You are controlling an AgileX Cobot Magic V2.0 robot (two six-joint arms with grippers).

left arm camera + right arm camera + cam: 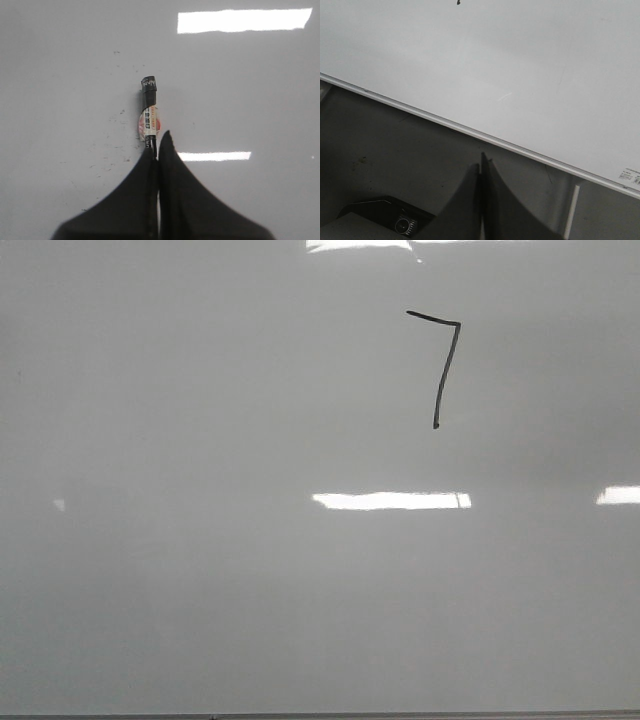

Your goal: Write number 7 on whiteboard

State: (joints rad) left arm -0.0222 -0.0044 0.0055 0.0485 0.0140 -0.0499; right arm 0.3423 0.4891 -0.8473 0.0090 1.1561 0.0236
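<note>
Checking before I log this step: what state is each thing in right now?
7: drawn in black, top stroke joined to a slanted downstroke.
Whiteboard: bare apart from the 7, with glare patches.
Marker: lying ahead of the left gripper, out of sight in the front view.
Left gripper: shut, holding nothing.
Right gripper: shut, holding nothing, off the board's edge.

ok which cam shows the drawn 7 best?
Front view: the whole number 7 shows, top stroke and slanted downstroke. Right wrist view catches only a dark stroke end at its frame edge. Left wrist view shows none of it, just the marker lying there.
</note>
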